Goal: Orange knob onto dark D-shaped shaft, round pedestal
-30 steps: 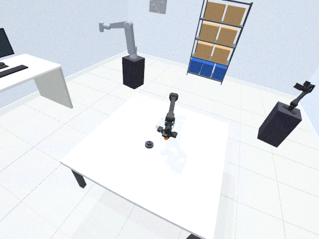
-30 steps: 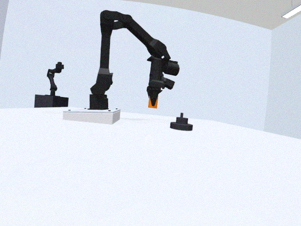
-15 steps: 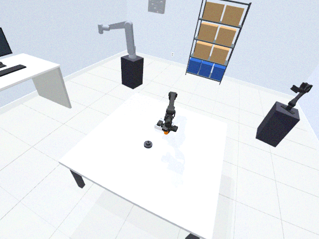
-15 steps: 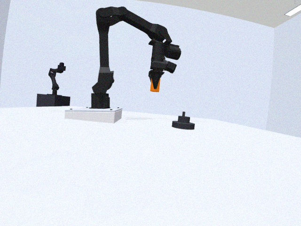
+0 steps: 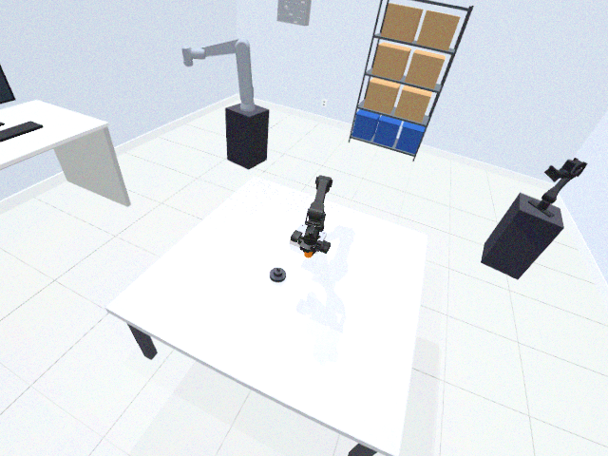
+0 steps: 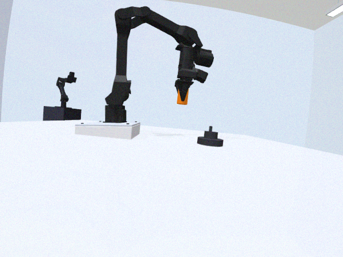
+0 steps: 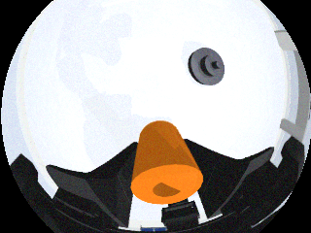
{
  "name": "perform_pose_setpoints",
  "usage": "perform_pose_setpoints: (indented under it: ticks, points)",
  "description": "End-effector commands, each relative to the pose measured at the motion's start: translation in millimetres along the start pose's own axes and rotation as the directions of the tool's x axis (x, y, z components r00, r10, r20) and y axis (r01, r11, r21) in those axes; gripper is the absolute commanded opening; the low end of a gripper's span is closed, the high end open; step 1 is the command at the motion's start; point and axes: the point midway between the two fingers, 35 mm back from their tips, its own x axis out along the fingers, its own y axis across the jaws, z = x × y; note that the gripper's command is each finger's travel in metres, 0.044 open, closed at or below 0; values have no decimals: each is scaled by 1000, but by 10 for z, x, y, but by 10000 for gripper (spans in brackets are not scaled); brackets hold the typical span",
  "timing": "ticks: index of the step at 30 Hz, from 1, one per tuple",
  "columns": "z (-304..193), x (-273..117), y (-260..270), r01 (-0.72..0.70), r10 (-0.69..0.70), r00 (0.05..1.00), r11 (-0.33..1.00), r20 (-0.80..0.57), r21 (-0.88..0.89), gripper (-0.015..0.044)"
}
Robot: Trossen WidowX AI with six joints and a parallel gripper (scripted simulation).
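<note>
The orange knob (image 5: 308, 254) (image 6: 179, 101) (image 7: 162, 146) is held upright in the air, well above the table. My gripper (image 6: 183, 99) (image 7: 160, 145) is shut on it, one finger on each side. In the wrist view the knob's wide near end shows a darker recess; the flat side of its hole cannot be made out. The dark round pedestal (image 5: 277, 277) (image 6: 209, 142) (image 7: 196, 68) stands on the table with its thin shaft (image 6: 210, 128) (image 7: 216, 64) pointing up and bare. In the exterior view the knob is left of the shaft and higher, apart from it.
The white table (image 5: 236, 313) (image 6: 166, 193) carries the arm's pale base block (image 6: 106, 131), left of the pedestal in the exterior view. Away from the table stand a grey arm (image 5: 243, 73) on a dark stand, another small black arm (image 5: 555, 188), a desk (image 5: 59, 124) and a shelf rack with boxes.
</note>
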Motion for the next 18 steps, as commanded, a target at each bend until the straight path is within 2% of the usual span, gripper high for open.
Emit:
perform_pose_setpoints:
  ticks: [1, 18]
  points:
    - [116, 6, -78, 1, -1, 1000, 1000, 12, -2, 0]
    - [466, 138, -428, 9, -9, 1000, 1000, 25, -4, 0]
